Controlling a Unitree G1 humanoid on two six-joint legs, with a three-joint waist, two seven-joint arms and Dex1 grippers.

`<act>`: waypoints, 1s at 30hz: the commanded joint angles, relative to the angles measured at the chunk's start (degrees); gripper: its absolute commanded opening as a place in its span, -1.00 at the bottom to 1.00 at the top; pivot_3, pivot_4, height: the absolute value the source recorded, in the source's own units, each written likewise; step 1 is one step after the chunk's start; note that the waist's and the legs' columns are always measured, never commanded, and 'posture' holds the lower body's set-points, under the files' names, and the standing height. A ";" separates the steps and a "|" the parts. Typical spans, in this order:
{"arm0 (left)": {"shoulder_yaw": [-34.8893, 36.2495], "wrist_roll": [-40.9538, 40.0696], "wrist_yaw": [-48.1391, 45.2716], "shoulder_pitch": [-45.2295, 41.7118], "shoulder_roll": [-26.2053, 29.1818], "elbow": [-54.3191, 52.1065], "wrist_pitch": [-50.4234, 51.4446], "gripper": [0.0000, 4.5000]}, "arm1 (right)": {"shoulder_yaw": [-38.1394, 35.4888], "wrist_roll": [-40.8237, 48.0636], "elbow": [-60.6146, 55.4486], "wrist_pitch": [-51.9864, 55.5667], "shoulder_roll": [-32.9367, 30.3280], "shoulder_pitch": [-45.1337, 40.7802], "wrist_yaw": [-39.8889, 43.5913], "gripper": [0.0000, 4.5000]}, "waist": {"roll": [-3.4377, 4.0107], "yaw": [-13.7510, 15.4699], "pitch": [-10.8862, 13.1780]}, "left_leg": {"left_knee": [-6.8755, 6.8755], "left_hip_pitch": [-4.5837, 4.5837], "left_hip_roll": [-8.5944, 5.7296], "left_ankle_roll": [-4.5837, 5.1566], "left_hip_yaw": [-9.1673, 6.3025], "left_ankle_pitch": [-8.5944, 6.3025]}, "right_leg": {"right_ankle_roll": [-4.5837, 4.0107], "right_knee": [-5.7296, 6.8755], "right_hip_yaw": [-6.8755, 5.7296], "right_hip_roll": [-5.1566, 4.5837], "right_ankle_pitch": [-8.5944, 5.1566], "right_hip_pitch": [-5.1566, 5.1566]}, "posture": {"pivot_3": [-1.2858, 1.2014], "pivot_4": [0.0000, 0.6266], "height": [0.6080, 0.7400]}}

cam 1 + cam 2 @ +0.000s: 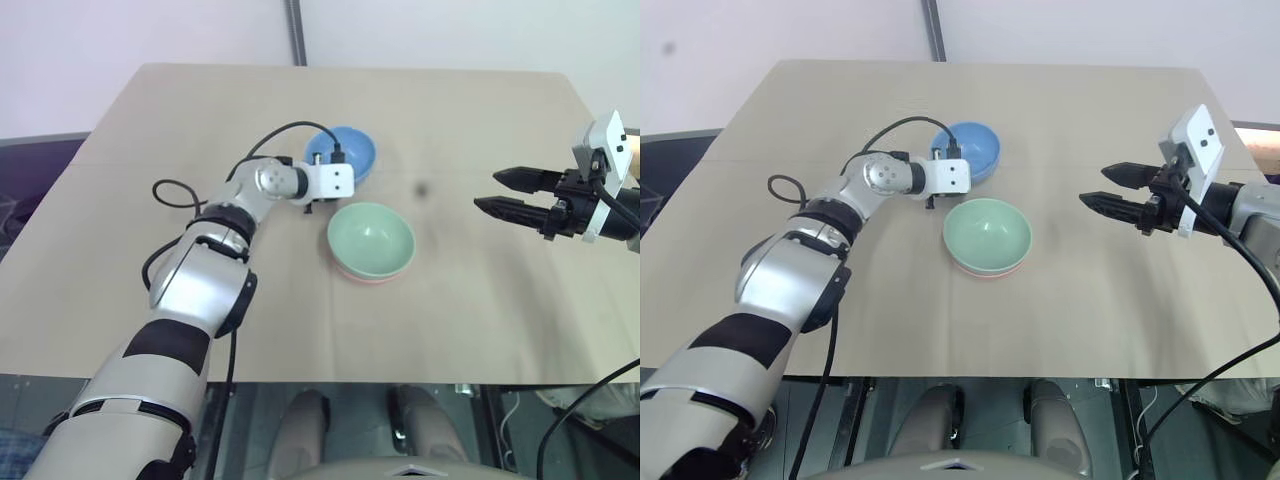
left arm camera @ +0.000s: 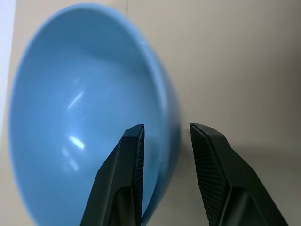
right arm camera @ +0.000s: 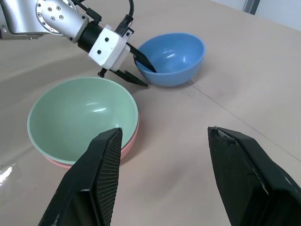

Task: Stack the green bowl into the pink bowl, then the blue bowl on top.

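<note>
The left claw [image 3: 136,66] straddles the near rim of the blue bowl [image 3: 175,56], one black finger [image 2: 123,174] inside the bowl and the other finger outside its wall. In the left wrist view the two pads stand a narrow gap apart with the bowl's wall between them, and a sliver of space shows beside each pad, so I cannot tell whether they already pinch the wall or merely bracket it. The blue bowl sits upright on the tan desk [image 1: 480,320], towards its far middle.

The green bowl [image 1: 371,238] rests nested inside the pink bowl [image 1: 366,277], of which just a thin salmon edge shows beneath the green rim. This pair stands on the desk just beside the blue bowl, on the side closer to the robot, with a small strip of bare desk between them.

The right claw [image 1: 508,194] hangs above the right side of the desk, well apart from all three bowls, its two fingers spread wide with nothing between them, pointing towards the bowls.
</note>
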 commanded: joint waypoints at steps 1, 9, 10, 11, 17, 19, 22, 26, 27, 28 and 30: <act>1.72 -1.78 -2.92 -3.27 2.79 -2.09 -3.74 -0.27 | -1.06 -0.08 -0.83 -1.47 -0.41 -0.96 0.28 0.43 | 0.00 0.00 0.00 | 0.00 0.00 0.00 0.00 0.00 0.00 | 0.00 0.00 0.00 0.00 0.00 0.00 | 0.03 -0.52 1.00; 3.03 -4.49 -11.98 -2.13 7.11 -3.89 -7.49 -0.27 | 0.01 -0.44 -0.12 -2.19 0.33 -1.72 0.67 0.43 | 0.00 0.09 0.00 | 0.01 0.00 0.00 0.00 0.00 0.00 | 0.00 -0.01 0.00 -0.01 0.00 0.01 | 0.03 -0.52 1.00; 2.94 -4.34 -11.33 -1.93 7.05 -3.88 -7.29 -0.27 | 0.21 -0.49 0.02 -2.26 0.49 -1.93 0.71 0.43 | 0.00 0.01 0.00 | 0.01 0.00 0.00 0.00 0.01 0.00 | 0.00 0.00 0.00 -0.01 0.00 0.01 | 0.03 -0.52 1.00; 2.96 -4.33 -10.81 -1.78 6.84 -3.89 -6.94 -0.27 | 0.38 -0.59 0.19 -2.36 0.60 -2.11 0.78 0.43 | 0.00 0.01 0.00 | 0.01 0.00 0.00 0.00 0.00 0.00 | 0.00 0.00 0.00 -0.01 0.00 0.01 | 0.03 -0.52 1.00; 0.84 -0.97 -1.16 -1.58 4.55 -2.81 -3.98 -0.27 | 1.42 -1.45 1.25 -3.32 0.90 -2.73 1.23 0.43 | 0.00 0.15 0.00 | 0.03 -0.01 0.00 0.00 -0.01 0.00 | 0.00 0.00 0.00 -0.01 0.00 0.01 | 0.03 -0.52 1.00; -0.19 0.51 1.32 -1.75 4.17 -2.69 -4.52 -0.04 | 1.15 -1.46 1.07 -3.34 0.81 -2.38 1.32 0.43 | 0.00 0.11 0.00 | 0.03 -0.02 -0.01 0.00 -0.01 0.00 | 0.00 0.00 0.00 -0.01 0.00 0.00 | 0.03 -0.52 1.00; 0.30 0.06 2.92 -2.32 2.58 -2.46 -3.82 0.49 | 0.31 -1.08 0.13 -2.89 0.59 -1.49 1.12 0.43 | 0.00 0.10 0.00 | 0.02 -0.01 -0.01 0.00 -0.01 0.00 | 0.00 0.00 0.00 -0.01 0.00 0.00 | 0.03 -0.52 1.00; 0.31 -0.01 3.35 -2.85 1.56 -2.15 -2.82 0.97 | -0.31 -0.99 -0.31 -2.71 0.14 -0.90 0.98 0.43 | 0.00 0.10 0.00 | 0.03 -0.01 -0.01 0.00 -0.01 0.00 | 0.00 0.03 0.00 -0.02 0.00 0.00 | 0.03 -0.52 1.00; 0.27 0.01 3.27 -2.92 1.44 -2.07 -2.63 0.97 | -0.40 -1.02 -0.32 -2.74 0.05 -0.82 1.00 0.43 | 0.00 0.07 0.00 | 0.03 -0.01 -0.01 0.00 -0.01 0.00 | 0.00 0.03 0.00 -0.01 0.00 0.00 | 0.03 -0.52 1.00; 0.19 0.08 3.11 -2.96 1.30 -1.93 -2.18 0.97 | -0.48 -1.06 -0.29 -2.78 0.01 -0.78 0.96 0.43 | 0.00 -0.01 0.00 | 0.03 0.00 -0.01 0.00 0.00 0.00 | 0.00 0.02 0.00 -0.01 0.00 0.00 | 0.03 -0.52 1.00; -0.08 0.23 2.23 -2.85 1.05 -1.66 -1.59 0.97 | -0.54 -1.07 -0.31 -2.82 0.01 -0.74 0.86 0.43 | 0.00 -0.04 0.00 | 0.03 0.00 -0.01 0.00 0.00 0.00 | 0.00 0.02 0.00 -0.01 0.00 0.00 | 0.03 -0.52 1.00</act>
